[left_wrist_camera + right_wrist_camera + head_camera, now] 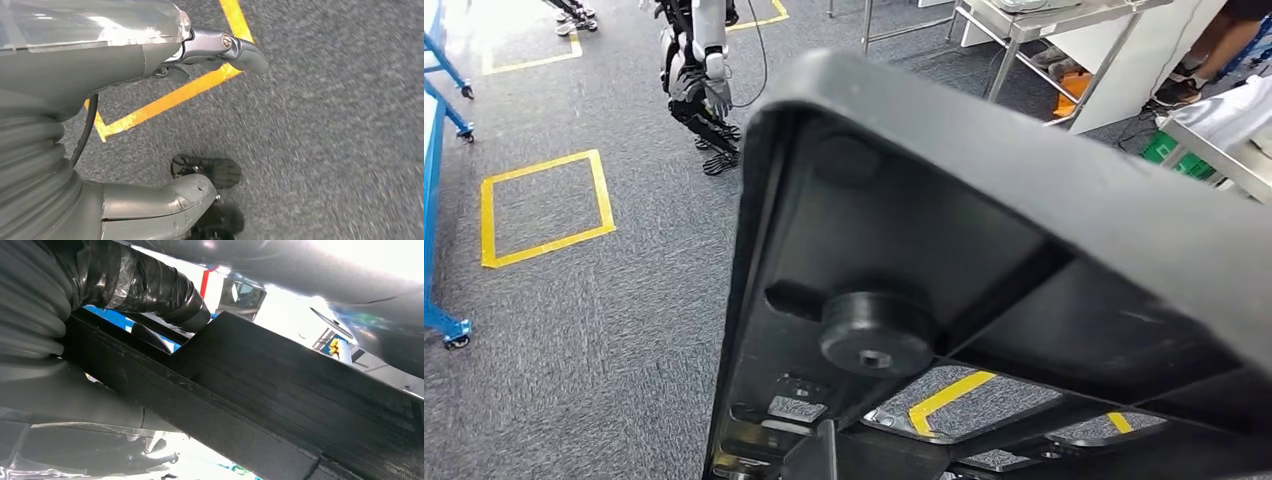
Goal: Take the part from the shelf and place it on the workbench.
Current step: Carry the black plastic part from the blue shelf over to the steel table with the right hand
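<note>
The part [984, 250] is a large black moulded plastic piece with ribs and a round boss. It is tilted up close in front of the head camera and hides most of the floor ahead. In the right wrist view my right hand [100, 300] grips one of the part's ribs [280, 390], with its taped thumb over the top of the rib. My left hand [75, 65] hangs over the grey carpet, holding nothing. Its fingers [240, 50] are stretched out, apart from the thumb [165, 200].
Another humanoid robot [699, 80] stands ahead on the grey carpet. Yellow tape squares [544, 205] mark the floor, and a blue wheeled frame [434, 200] lines the left edge. Metal-legged tables [1064, 30] stand at the far right, where a person's legs [1214, 50] show beside a green crate [1169, 152].
</note>
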### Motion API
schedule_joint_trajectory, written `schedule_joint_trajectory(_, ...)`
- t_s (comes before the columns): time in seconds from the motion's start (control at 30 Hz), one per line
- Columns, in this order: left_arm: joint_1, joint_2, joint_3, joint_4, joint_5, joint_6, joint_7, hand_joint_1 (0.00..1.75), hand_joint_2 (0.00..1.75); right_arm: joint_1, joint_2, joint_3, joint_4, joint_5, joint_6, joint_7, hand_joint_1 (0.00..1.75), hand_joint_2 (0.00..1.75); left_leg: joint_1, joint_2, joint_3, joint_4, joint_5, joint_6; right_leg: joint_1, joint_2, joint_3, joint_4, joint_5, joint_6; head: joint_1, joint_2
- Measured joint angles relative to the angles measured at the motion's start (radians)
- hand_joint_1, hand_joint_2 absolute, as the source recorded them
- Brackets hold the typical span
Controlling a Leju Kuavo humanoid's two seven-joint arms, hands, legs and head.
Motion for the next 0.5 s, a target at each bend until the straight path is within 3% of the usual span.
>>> schedule_joint_trajectory(0.07,-0.002,-0.001,0.000,0.000,0.000,0.000,0.001,0.00,1.75,-0.003,0.001,0.001,0.000,0.000,0.000,0.000,1.75,1.75,0.001,0.012,0.005,-0.004,-0.003,-0.006,0.014,-0.022,0.036,-0.073,0.015,-0.015,0.000,0.000)
schedule_joint_trajectory(0.13,-0.004,-0.003,0.000,0.000,0.000,-0.001,0.002,0.00,1.75,-0.004,0.002,0.001,-0.001,0.000,0.000,0.000,1.75,1.75,0.001,0.026,0.013,-0.013,-0.003,-0.014,0.019,-0.012,0.040,-0.087,0.016,-0.024,0.000,0.000)
schedule_joint_trajectory(0.2,-0.007,-0.003,0.000,0.000,0.000,-0.001,0.002,0.00,1.75,-0.004,0.005,0.002,-0.001,-0.001,0.000,0.000,1.75,1.75,0.001,0.014,0.015,-0.001,-0.015,-0.021,0.013,0.003,0.056,-0.112,0.027,-0.029,0.000,0.000)
schedule_joint_trajectory(0.23,-0.008,-0.004,0.000,0.000,-0.001,-0.001,0.002,0.00,1.75,-0.006,0.006,0.003,-0.001,-0.002,0.000,-0.001,1.75,1.75,0.001,-0.004,0.004,0.028,-0.034,-0.024,0.009,0.009,0.065,-0.124,0.032,-0.032,0.000,0.000)
schedule_joint_trajectory(0.3,-0.006,-0.003,0.000,0.000,-0.001,-0.002,0.003,0.00,1.75,-0.009,0.010,0.005,0.000,-0.003,0.000,-0.001,1.75,1.75,0.003,-0.039,-0.053,0.141,-0.090,-0.028,0.004,0.023,0.072,-0.132,0.035,-0.038,0.000,0.000)
schedule_joint_trajectory(0.37,-0.002,-0.002,0.000,0.000,-0.002,-0.002,0.004,0.00,1.75,-0.010,0.010,0.006,0.001,-0.004,0.000,-0.001,1.75,1.75,0.004,-0.047,-0.106,0.233,-0.114,-0.033,0.004,0.041,0.071,-0.127,0.032,-0.039,0.000,0.000)
schedule_joint_trajectory(0.4,-0.001,-0.001,0.000,0.000,-0.002,-0.002,0.004,0.00,1.75,-0.010,0.010,0.007,0.002,-0.004,0.000,-0.002,1.75,1.75,0.006,-0.047,-0.113,0.234,-0.098,-0.036,0.002,0.051,0.071,-0.123,0.029,-0.038,0.000,0.000)
schedule_joint_trajectory(0.43,-0.001,-0.001,0.000,0.000,-0.002,-0.002,0.004,0.00,1.75,-0.010,0.010,0.007,0.002,-0.004,0.000,-0.002,1.75,1.75,0.007,-0.049,-0.100,0.196,-0.065,-0.039,0.000,0.061,0.071,-0.117,0.025,-0.034,0.000,0.000)
schedule_joint_trajectory(0.5,-0.002,-0.001,0.000,0.000,-0.002,-0.002,0.004,0.00,1.75,-0.010,0.010,0.008,0.002,-0.005,0.000,-0.003,1.75,1.75,0.011,-0.068,-0.050,0.075,-0.002,-0.044,-0.004,0.078,0.067,-0.095,0.011,-0.022,0.000,0.000)
